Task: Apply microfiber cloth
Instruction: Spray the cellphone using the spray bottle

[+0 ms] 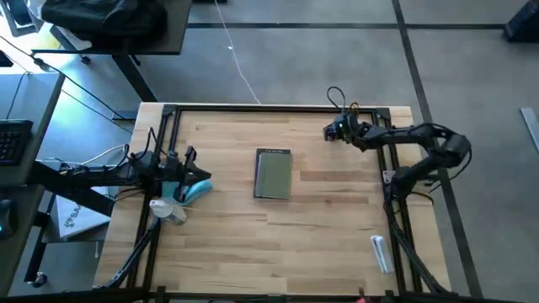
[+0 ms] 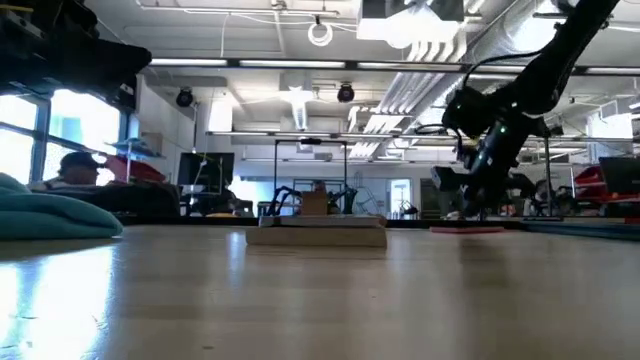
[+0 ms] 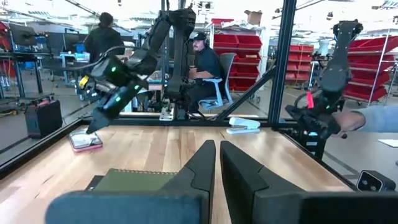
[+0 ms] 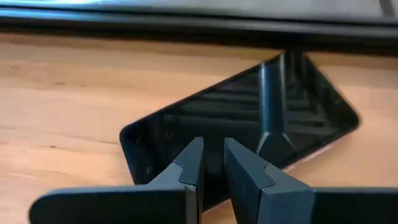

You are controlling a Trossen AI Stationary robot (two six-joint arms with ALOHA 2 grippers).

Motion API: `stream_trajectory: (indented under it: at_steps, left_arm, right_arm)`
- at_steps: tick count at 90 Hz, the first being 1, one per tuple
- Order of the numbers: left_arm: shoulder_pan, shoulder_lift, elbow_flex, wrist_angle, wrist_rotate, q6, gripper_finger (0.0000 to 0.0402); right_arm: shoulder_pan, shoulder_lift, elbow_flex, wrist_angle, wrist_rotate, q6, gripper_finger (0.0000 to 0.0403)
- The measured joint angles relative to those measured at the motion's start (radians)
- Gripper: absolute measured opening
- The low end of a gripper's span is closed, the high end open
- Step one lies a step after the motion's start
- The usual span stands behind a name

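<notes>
The left gripper [image 1: 195, 181], fingers pressed nearly together, sat at the left edge of the frame over the microfiber cloth [image 1: 192, 190], beside a spray bottle [image 1: 168, 210]. A notebook [image 1: 274, 173] lay at center. At upper right, the right gripper [image 1: 330, 130], fingers likewise nearly together, hung over a phone [image 4: 239, 124].

Workshop or lab: red parts bins [image 3: 249, 53], exposed ceiling ducts [image 2: 440, 40].

turquoise cloth [image 1: 195, 190], grey-green notebook [image 1: 274, 174], pink-edged phone [image 3: 86, 141] with a glossy black screen, pale striped wooden table [image 1: 320, 219], dark arms, white bottle [image 1: 381, 252].
</notes>
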State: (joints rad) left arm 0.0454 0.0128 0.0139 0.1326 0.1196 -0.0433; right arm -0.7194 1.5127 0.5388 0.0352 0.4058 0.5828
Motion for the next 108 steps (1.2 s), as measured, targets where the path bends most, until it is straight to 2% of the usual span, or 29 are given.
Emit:
stream_trajectory:
  at_steps: [23,31,45,58,69,92,108]
  left_arm:
    - [0.000,0.000,0.000,0.199,-0.017,-0.083,0.0007]
    - [0.000,0.000,0.001,0.248,-0.131,-0.086,0.0007]
    - [0.000,0.007,0.001,0.233,-0.352,-0.127,0.0007]
    - [0.000,0.062,0.001,0.233,-0.392,-0.215,0.0007]
    - [0.000,0.150,0.000,0.267,-0.396,-0.252,0.0007]
    - [0.000,0.407,0.001,0.541,-0.409,-0.267,0.0007]
    - [0.000,0.615,0.041,0.576,-0.450,-0.288,0.0007]
  right_arm:
    - [0.022,0.054,0.003,-0.002,0.014,-0.068,0.0032]
    - [0.068,0.047,0.003,-0.024,0.024,-0.078,0.0032]
    - [0.177,0.045,0.002,-0.062,0.032,-0.062,0.0032]
    - [0.306,0.045,0.003,-0.111,0.035,-0.012,0.0032]
    - [0.431,0.045,0.002,-0.133,0.035,0.050,0.0032]
    - [0.689,0.045,0.002,-0.147,0.025,0.187,0.0032]
    - [0.867,0.048,0.028,-0.192,0.005,0.203,0.0032]
